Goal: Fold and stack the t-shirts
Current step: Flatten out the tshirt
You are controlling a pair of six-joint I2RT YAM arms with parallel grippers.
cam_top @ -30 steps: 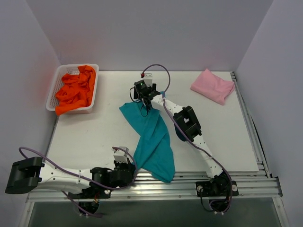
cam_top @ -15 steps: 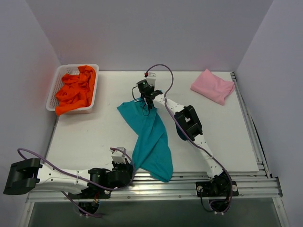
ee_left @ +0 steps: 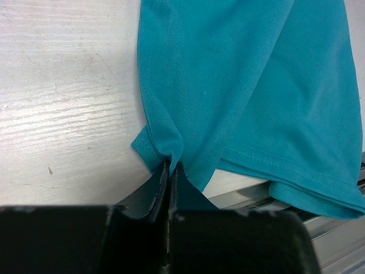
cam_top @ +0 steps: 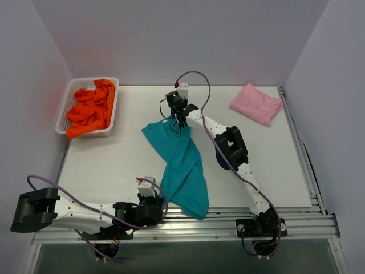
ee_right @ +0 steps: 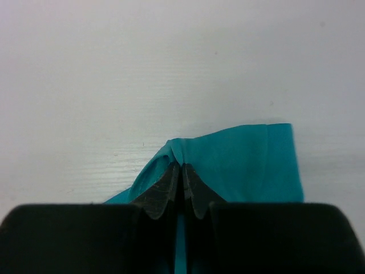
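A teal t-shirt (cam_top: 182, 168) lies stretched in a twisted strip from mid-table down to the near edge. My left gripper (cam_top: 158, 197) is shut on its near hem, a pinch of teal cloth (ee_left: 171, 145) bunched between the fingertips. Far up the table, my right gripper (cam_top: 178, 121) is shut on the shirt's far edge, the teal fabric (ee_right: 228, 160) puckered at the tips. A folded pink t-shirt (cam_top: 256, 103) rests at the back right. Orange t-shirts (cam_top: 91, 108) are heaped in the basket.
The white lattice basket (cam_top: 64, 110) stands at the back left corner. A metal rail (cam_top: 228, 220) runs along the near table edge, and the teal shirt's lower end hangs over it. Purple-grey walls close the table on three sides.
The right gripper has shut on the teal shirt's far edge and shifted slightly farther up the table. The left gripper stays shut on the near hem, nudged a little right.
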